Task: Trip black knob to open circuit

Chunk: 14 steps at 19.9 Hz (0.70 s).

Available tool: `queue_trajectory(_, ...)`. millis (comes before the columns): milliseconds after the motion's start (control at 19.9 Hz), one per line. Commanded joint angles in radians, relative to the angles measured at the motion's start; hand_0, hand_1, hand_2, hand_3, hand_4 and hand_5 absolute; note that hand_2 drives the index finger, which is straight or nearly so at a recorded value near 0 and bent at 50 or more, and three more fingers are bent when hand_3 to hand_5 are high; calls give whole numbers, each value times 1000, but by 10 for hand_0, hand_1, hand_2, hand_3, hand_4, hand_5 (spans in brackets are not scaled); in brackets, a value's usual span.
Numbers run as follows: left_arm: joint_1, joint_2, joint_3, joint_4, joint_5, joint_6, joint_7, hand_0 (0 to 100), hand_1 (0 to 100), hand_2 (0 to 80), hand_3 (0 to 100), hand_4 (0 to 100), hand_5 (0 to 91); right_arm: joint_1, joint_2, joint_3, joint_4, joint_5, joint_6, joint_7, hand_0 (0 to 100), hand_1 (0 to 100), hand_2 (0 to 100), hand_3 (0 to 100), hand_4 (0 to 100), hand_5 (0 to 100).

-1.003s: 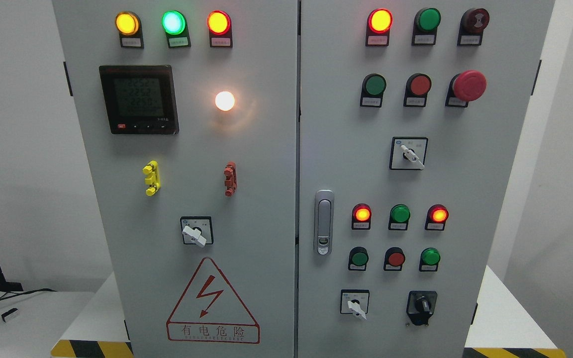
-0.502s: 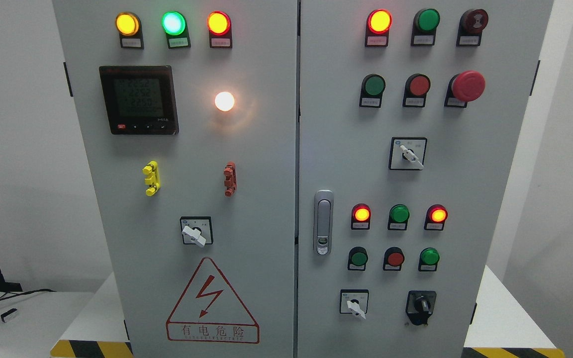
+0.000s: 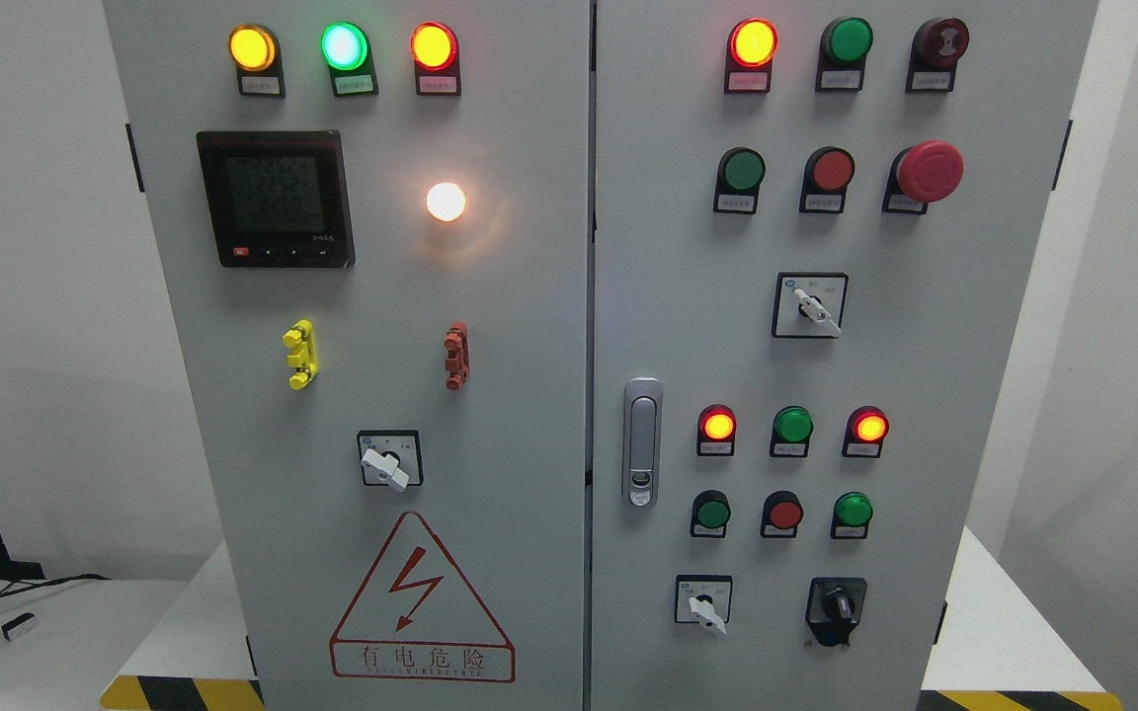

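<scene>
No robot hand shows in the head view, so whether the fingers are spread or curled cannot be told.

Nearest, along the bottom edge, a white surface [image 3: 999, 632] carries the cabinet [image 3: 529, 296], with black-and-yellow striped tape [image 3: 184, 691] across its front edge at both lower corners. The surface shows bare on both sides of the cabinet's base. At the far left sits a lower white desk [image 3: 45, 642] with dark cables and a black stand.

The cabinet is a tall box of smooth, matte grey painted metal with two flat doors meeting at a vertical seam down the middle. The black knob [image 3: 835, 603] sits at the lower right corner of the right door, a round knob with a raised grip bar on a dark square plate. Just to its left is a white-handled switch [image 3: 703, 602] on a white plate, well clear of the knob. Above them run two rows of three round, glossy buttons and lamps, with a silvery latch handle [image 3: 642, 441] near the seam.

Higher on the right door is another white switch [image 3: 810, 305], then a domed red mushroom button [image 3: 930, 170] near the right edge.

On the left door, a red triangular warning sign [image 3: 422, 597] lies at the bottom, a white switch [image 3: 389, 458] above it, yellow [image 3: 300, 354] and red [image 3: 456, 355] ribbed plastic clips, a black square meter [image 3: 276, 197] and a glowing white lamp [image 3: 446, 201].

Behind stand plain white walls.
</scene>
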Motion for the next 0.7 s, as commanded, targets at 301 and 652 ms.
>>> queue_trajectory(301,0,0,0,0,-31,1,1,120,389,0,0,0,0,217,-246,-20,-500,-246,-128,-105,143,398,180,422,327,284)
queue_trajectory(652,0,0,0,0,-31,1,1,120,389,0,0,0,0,255,-345,-54,-679,-307,-131,-260,151,409,197,442,354,302)
